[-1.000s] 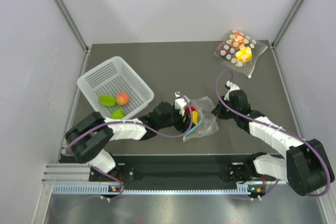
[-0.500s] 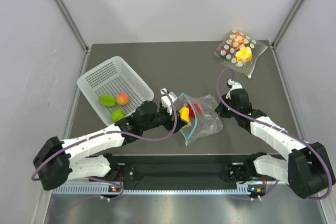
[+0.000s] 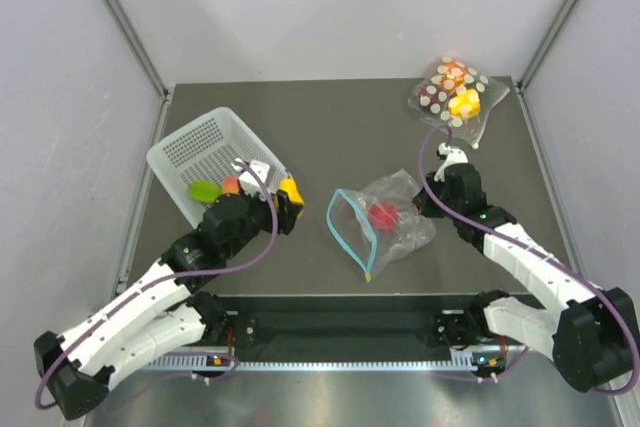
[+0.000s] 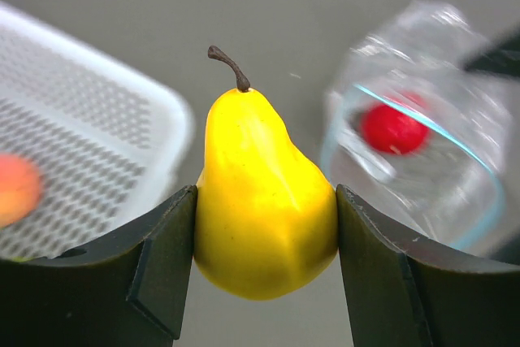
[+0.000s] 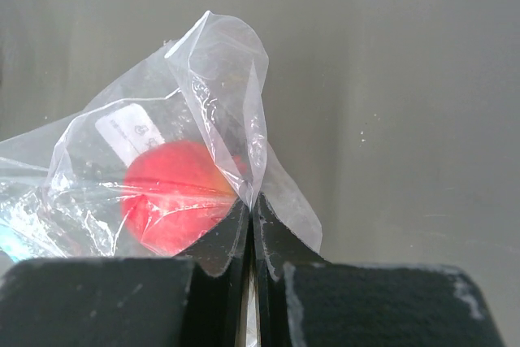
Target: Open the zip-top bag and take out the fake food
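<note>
left wrist: yellow pear (image 4: 264, 209) pinched between the jaws.

No legible text in any view. Only candidate: small white sticker (image 5: 128, 129) on the zip-top bag (image 5: 219, 62), right wrist view, w/ faint grey marks, too blurred to read. Polka-dot bag (image 3: 452, 97) at far right corner of counter (image 3: 330, 117): printed w/ white dots only.

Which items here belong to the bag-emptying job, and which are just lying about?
Job: zip-top bag, pinched in right fingers; red fruit inside it; yellow pear in left fingers; green fruit and peach fruit in white basket.
Lying about: polka-dot bag at the far right corner.
</note>
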{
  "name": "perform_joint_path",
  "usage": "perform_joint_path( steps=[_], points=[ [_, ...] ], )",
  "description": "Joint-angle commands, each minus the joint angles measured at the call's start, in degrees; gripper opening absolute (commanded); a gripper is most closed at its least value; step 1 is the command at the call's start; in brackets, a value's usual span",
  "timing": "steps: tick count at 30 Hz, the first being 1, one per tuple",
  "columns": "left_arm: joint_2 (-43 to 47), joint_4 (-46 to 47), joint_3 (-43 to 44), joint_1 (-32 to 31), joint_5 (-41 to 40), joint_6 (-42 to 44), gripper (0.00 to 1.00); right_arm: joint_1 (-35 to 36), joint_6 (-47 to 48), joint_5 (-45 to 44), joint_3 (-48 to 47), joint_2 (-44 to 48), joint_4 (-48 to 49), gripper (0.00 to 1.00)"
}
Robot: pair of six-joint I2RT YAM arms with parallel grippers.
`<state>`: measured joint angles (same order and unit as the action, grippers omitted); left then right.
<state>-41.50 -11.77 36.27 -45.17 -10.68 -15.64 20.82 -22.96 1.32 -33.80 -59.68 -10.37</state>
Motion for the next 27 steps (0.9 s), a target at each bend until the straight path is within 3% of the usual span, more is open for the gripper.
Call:
perform_joint_path(
  steps=[1,5,11,14,19,23,24,25,27],
  points=[
    [-0.5,-3.2,3.7,6.6,-4.0,-2.9,0.31,-0.4,1.0,-0.4,-2.8,0.7,0.4,0.00],
    [-3.2,0.1,4.2,20.9,5.6,-5.5,0.31,-0.4,1.0,0.4,-2.7,0.0,1.1,0.00],
    [-12.5,3.9,6.7,32.8,9.7,-7.3,0.30,-0.4,1.1,2.1,-2.2,0.0,1.7,0.00],
    [-16.8,6.4,8.6,37.0,12.2,-7.9,0.29,-0.4,0.9,2.7,-2.1,0.4,1.9,0.00],
    [-22.7,4.7,13.3,39.2,6.7,-5.6,0.34,-0.4,0.5,3.1,-1.1,1.3,2.3,0.00],
    [-25.3,4.5,15.3,41.0,6.3,-4.3,0.47,-0.5,0.5,3.2,-1.2,1.1,2.0,0.00],
    [-26.1,4.5,15.5,41.2,6.3,-4.1,0.61,-0.3,0.6,3.2,-1.3,1.3,1.9,0.00],
    [-26.4,4.2,15.6,41.2,6.1,-4.0,0.66,-0.4,0.5,3.1,-1.4,1.3,1.8,0.00],
    [-26.5,4.1,15.7,41.3,5.9,-3.8,0.98,-0.4,0.5,3.1,-1.4,1.2,1.8,0.00]
  ],
)
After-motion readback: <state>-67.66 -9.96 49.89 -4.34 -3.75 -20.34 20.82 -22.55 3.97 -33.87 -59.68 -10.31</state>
